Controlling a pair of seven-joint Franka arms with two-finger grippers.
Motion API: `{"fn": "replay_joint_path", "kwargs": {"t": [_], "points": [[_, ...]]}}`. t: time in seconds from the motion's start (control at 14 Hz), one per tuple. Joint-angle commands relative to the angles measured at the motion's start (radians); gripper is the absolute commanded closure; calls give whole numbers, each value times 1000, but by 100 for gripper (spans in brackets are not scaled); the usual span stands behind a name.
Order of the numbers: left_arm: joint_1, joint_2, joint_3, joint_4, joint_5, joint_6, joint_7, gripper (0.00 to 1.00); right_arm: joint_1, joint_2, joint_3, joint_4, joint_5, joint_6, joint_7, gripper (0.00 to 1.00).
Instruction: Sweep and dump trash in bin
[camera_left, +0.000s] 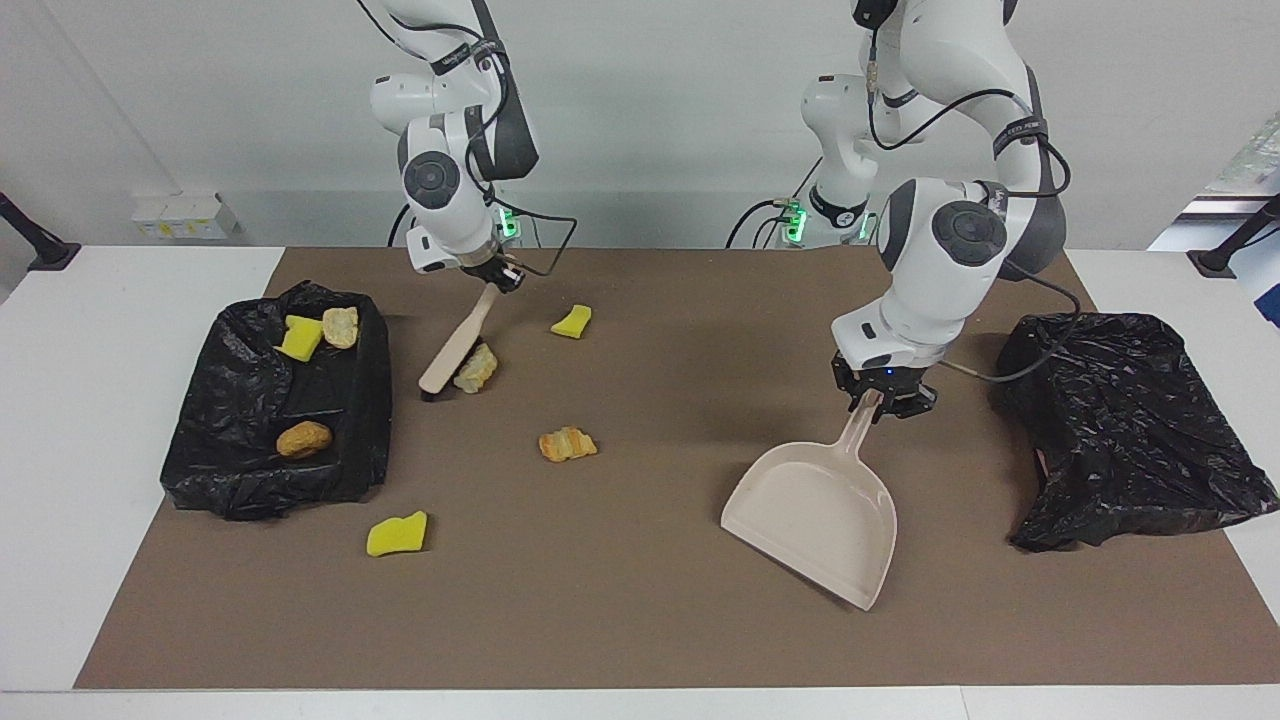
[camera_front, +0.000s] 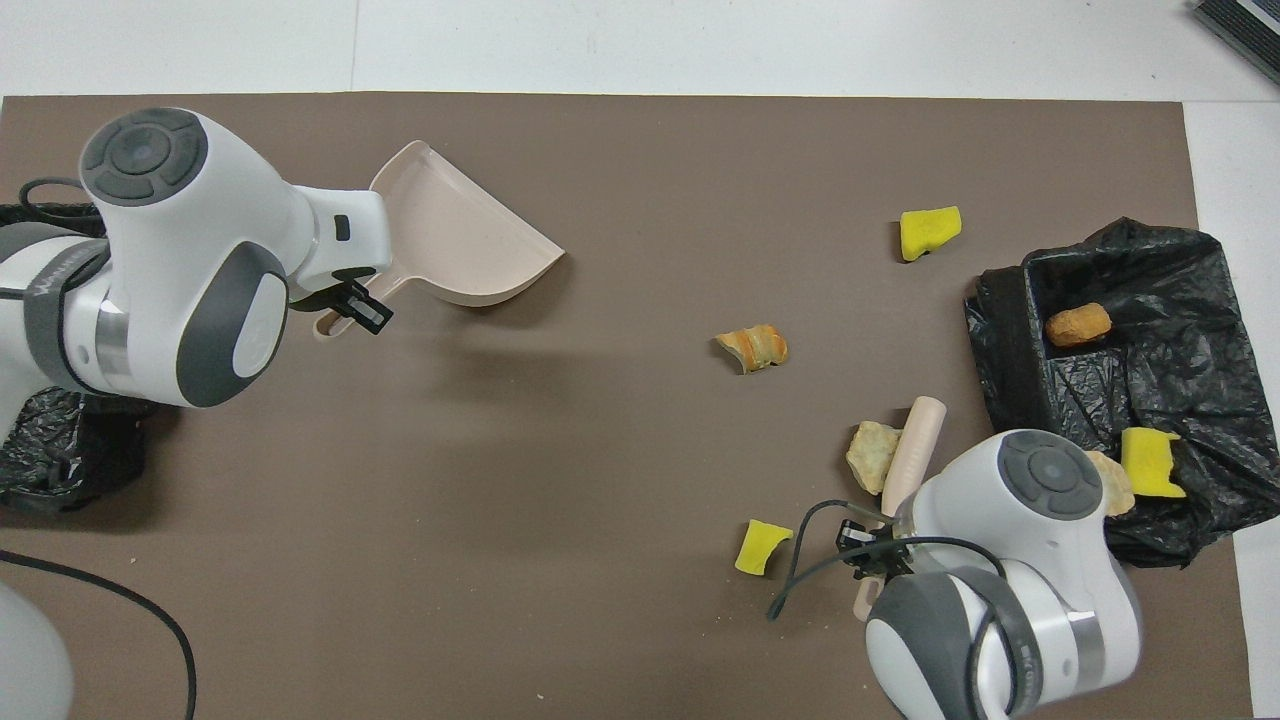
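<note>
Right gripper (camera_left: 497, 275) is clamping the handle of the brush (camera_left: 455, 345), which is slanting down so that its head is meeting the brown mat (camera_left: 650, 620).

- Trash, loose, four bits, clock bearings taken in the facing view. A pale bread lump (camera_left: 476, 368) is lying just beside the brush head, at its 3 o'clock. A yellow sponge scrap (camera_left: 572, 321) is sitting at that lump's 2 o'clock and a flaky orange lump (camera_left: 567, 444) at its 4 o'clock. A second yellow scrap (camera_left: 397, 534) is lying at the brush head's 6 o'clock.
- Trash, binned, three bits. These are resting in the black-lined bin (camera_left: 240, 470) at the right arm's end.
- Left gripper (camera_left: 885, 395) is gripping the dustpan (camera_left: 815, 515) by its handle, well apart from every loose bit.
- A second black bag (camera_left: 1130, 440) is lying at the left arm's end.

Risks, as judged:
- With the pan this far off, a stroke is likely to scatter bits rather than load them.
- Light sponge may be hopping the pan's lip or rolling off the mat.
- Arms closing on the same bit may be colliding.

View differences:
- The facing view is showing the brush head's contact and the second bag whole.
- The overhead view is hiding part of the right gripper and part of one binned lump under the arm, but is showing the pan's mouth opening toward 4 o'clock.
</note>
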Motion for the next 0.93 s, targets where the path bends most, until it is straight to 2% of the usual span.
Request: {"fn": "replay_joint_path", "kwargs": {"t": [0.0, 0.14, 0.29, 0.43, 0.57, 0.86], "points": [[42, -17, -9, -9, -22, -16, 219, 100, 56, 110, 0, 161, 51, -9, -38, 100], [50, -17, -9, -10, -31, -16, 380, 100, 78, 162, 2, 247, 85, -10, -37, 100], [50, -21, -9, -21, -31, -13, 407, 100, 96, 205, 2, 322, 102, -25, -26, 100], [49, -27, -9, -35, -33, -8, 538, 100, 119, 236, 0, 423, 101, -129, 44, 100], [43, -37, -9, -53, -33, -5, 650, 100, 118, 223, -1, 471, 88, -227, 152, 100], [-21, -86, -18, -155, -33, 91, 661, 100, 136, 149, 3, 446, 87, -373, 437, 100]]}}
